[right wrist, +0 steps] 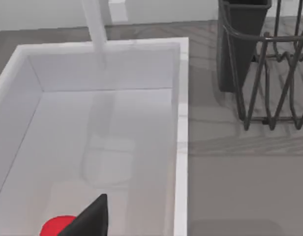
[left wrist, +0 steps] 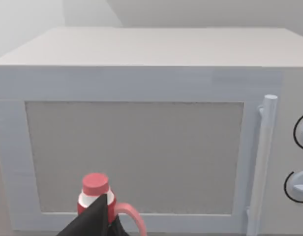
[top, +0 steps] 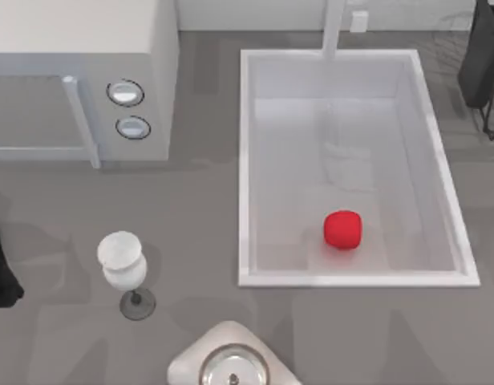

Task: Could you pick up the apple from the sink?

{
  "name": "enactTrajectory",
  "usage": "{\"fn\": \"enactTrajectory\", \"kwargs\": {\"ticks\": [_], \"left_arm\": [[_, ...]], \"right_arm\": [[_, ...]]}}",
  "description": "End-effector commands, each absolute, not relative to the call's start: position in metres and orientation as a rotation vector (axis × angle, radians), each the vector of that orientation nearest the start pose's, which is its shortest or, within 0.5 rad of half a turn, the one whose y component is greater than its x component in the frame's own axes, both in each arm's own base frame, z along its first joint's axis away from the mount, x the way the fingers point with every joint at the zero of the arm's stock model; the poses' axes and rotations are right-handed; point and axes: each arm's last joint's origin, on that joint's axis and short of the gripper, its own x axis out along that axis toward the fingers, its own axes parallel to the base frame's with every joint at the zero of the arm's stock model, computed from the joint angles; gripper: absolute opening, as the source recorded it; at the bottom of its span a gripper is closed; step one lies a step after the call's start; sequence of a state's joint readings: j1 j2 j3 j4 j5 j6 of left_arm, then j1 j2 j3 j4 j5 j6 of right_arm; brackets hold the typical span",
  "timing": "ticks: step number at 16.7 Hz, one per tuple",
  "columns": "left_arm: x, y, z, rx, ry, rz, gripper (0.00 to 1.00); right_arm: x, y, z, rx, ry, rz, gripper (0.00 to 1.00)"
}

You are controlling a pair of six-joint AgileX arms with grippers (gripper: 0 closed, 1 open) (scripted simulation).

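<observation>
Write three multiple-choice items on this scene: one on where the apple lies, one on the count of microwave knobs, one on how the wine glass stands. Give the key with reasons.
1. Where does the apple lie?
A. on the microwave
B. inside the sink, toward its near end
C. beside the wine glass

2. How many round knobs does the microwave show in the top view?
A. two
B. four
C. none

3. How does the wine glass stand?
A. tipped on its side
B. upside down in the sink
C. upright on the table

Key: 1 B, the red fruit rests on the sink floor, far from the faucet. 2 A, two knobs sit one above the other. 3 C, its bowl rises over its round foot.
</observation>
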State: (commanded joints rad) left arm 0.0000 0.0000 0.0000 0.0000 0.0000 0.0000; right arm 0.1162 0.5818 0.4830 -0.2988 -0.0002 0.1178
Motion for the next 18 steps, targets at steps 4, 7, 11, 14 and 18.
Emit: {"fn": "enactTrajectory", "kwargs": {"ticks": [4, 7, 11, 14, 18], "left_arm": [[0.106, -0.001, 0.160, 0.000, 0.000, 0.000, 1.00], [0.106, -0.001, 0.160, 0.000, 0.000, 0.000, 1.00], [0.106, -0.001, 0.160, 0.000, 0.000, 0.000, 1.00], [0.106, -0.001, 0.160, 0.000, 0.000, 0.000, 1.00], [0.106, -0.001, 0.160, 0.000, 0.000, 0.000, 1.00]], "right_arm": [[0.201, 0.040, 0.275, 0.121, 0.673, 0.122, 1.00], [0.255, 0.067, 0.283, 0.126, 0.886, 0.126, 1.00], [0.324, 0.113, 0.262, 0.107, 1.154, 0.104, 1.00], [0.363, 0.148, 0.231, 0.078, 1.326, 0.071, 1.00], [0.393, 0.185, 0.186, 0.035, 1.492, 0.022, 1.00]]}}
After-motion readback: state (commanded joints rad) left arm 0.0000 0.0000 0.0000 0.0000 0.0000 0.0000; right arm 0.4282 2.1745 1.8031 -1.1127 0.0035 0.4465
